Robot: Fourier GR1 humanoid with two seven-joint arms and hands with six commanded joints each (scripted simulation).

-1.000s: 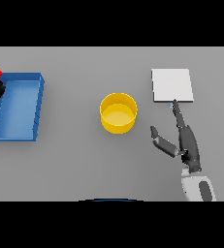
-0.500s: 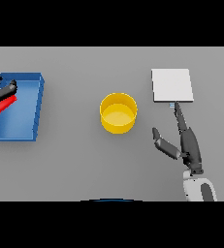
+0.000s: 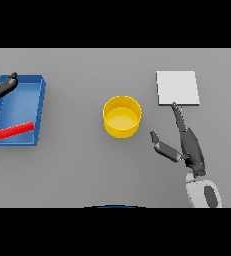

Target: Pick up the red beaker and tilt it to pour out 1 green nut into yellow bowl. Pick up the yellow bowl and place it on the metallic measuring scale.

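red beaker point(image 3: 11, 132) lying on its side in blue tray point(image 3: 39, 116), desk's point(image 3: 77, 170) left | left hand point(image 3: 2, 88) at tray's far-left corner, fingers loose, holding nothing | yellow bowl point(image 3: 122, 116) mid-desk | right hand point(image 3: 183, 144) in front of scale point(image 3: 177, 88), fingers spread wide | no writing legible

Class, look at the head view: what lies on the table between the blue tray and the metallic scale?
The yellow bowl sits between the blue tray and the scale; otherwise only bare grey table shows in the head view.
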